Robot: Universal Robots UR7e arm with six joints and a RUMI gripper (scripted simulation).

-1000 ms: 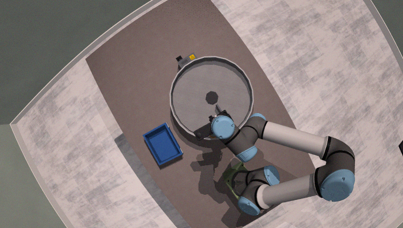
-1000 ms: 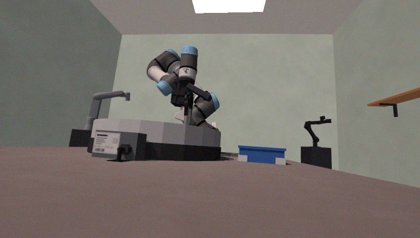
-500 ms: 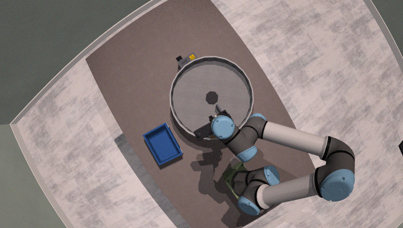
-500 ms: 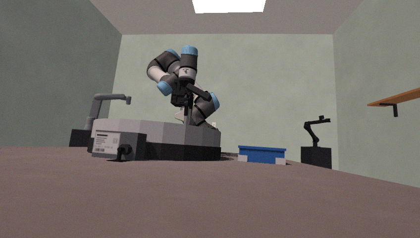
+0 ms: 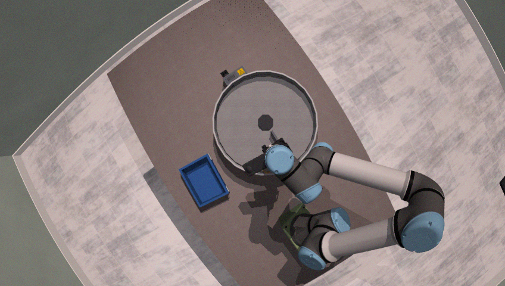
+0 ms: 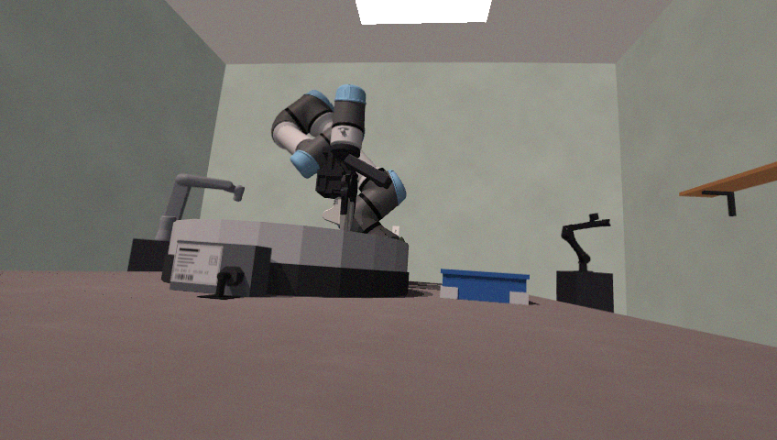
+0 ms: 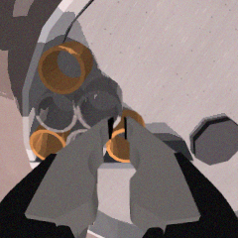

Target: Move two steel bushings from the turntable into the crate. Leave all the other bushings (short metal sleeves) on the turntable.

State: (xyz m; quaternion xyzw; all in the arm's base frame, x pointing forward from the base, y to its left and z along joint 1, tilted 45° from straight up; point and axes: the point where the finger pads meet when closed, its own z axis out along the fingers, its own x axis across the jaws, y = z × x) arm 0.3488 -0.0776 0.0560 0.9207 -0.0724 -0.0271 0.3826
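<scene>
The turntable point(image 5: 240, 106) point(image 6: 311, 245) point(image 7: 164, 64) has a raised rim. In the wrist view, several bushings cluster against it. One steel-grey bushing point(image 7: 111, 88) stands beside another grey bushing point(image 7: 56, 113), and a third grey one point(image 7: 75, 136) is partly hidden. Copper-coloured bushings point(image 7: 85, 56) point(image 7: 47, 144) lie around them. My gripper point(image 7: 118, 118) point(image 6: 347, 225) is shut, with a narrow gap between its tips. The tips are over a copper bushing point(image 7: 121, 149) beside the grey ones. The blue crate point(image 5: 204, 182) point(image 6: 482, 286) shows an empty floor.
A dark hub point(image 5: 265, 122) point(image 7: 216, 141) is at the turntable's centre. A grey box with a yellow label point(image 5: 233, 75) point(image 6: 218, 267) stands beside the rim. The arm's wrist point(image 5: 280, 159) covers part of the turntable in the top view.
</scene>
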